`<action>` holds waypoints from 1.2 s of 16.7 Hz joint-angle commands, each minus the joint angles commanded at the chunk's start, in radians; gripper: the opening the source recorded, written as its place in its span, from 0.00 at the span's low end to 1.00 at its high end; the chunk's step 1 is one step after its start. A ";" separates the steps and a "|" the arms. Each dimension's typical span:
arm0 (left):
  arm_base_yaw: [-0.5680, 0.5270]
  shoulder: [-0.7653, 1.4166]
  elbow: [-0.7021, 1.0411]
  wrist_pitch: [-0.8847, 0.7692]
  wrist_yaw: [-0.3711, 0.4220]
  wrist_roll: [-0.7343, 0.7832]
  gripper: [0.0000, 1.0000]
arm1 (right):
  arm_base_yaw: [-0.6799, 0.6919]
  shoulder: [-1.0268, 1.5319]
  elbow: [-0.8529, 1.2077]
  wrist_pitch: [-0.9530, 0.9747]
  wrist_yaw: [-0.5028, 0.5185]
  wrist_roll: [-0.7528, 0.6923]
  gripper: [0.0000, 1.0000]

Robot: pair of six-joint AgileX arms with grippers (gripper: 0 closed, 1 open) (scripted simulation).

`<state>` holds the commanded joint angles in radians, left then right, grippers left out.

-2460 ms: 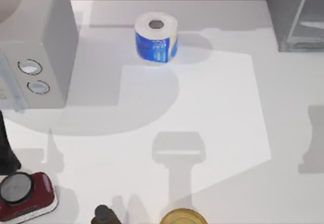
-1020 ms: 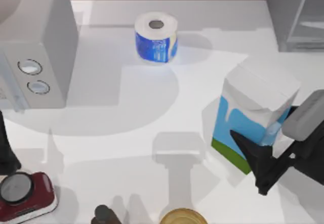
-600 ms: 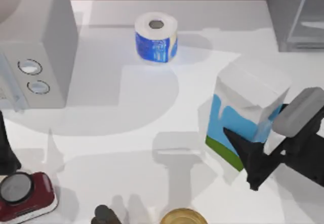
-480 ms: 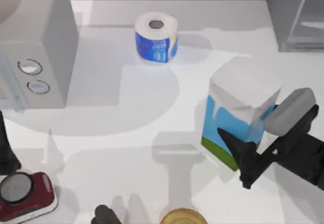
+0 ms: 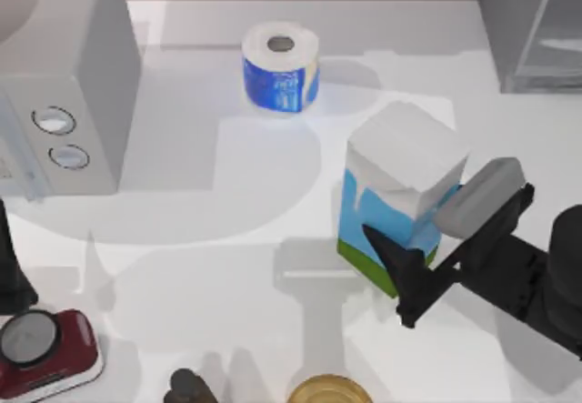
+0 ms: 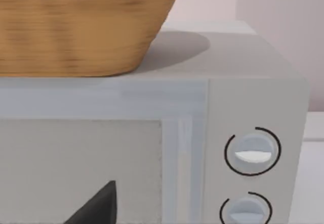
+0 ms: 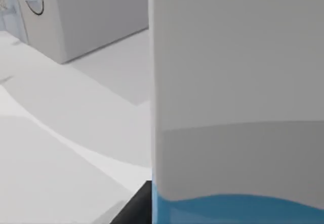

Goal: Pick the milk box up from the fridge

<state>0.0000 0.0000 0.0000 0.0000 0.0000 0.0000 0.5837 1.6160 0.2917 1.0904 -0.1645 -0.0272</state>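
1. Right of centre on the worktop (image 5: 227, 266), the milk box (image 5: 400, 194) stands tilted, well out from the fridge (image 5: 532, 25), which sits at the far right corner.
2. Open white surface lies to the left of the carton, between it and the microwave-like grey box with two dials (image 5: 64, 103) at the left edge; more bare surface runs along the right side below the fridge.
3. At the carton's right flank, the right end effector (image 5: 436, 244) is clenched on the milk box: one dark finger (image 5: 396, 262) lies across its blue and green front side, and the grey-padded finger (image 5: 482, 198) presses on the side turned away.
4. From the right wrist view the milk box (image 7: 238, 97) shows its white upper part and the start of the blue below it, with a dark finger tip (image 7: 134, 209) at its lower edge.
5. Behind the carton, near the far edge, stands the blue-and-white paper roll (image 5: 280, 66), well apart from it.
6. Along the near edge sit a red device with a round dial (image 5: 45, 348), a small dark object (image 5: 186, 387) and a round golden thing (image 5: 327, 390), all apart from the carton.
7. Facing the grey dial box (image 6: 212, 133), the left end effector (image 6: 96, 206) shows one dark finger tip; I cannot tell how far it is open. A wicker basket (image 6: 81, 21) sits on that box.
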 joint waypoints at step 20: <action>0.000 0.000 0.000 0.000 0.000 0.000 1.00 | 0.000 0.000 0.000 0.000 0.000 0.000 1.00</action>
<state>0.0000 0.0000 0.0000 0.0000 0.0000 0.0000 0.5837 1.6160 0.2917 1.0904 -0.1645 -0.0272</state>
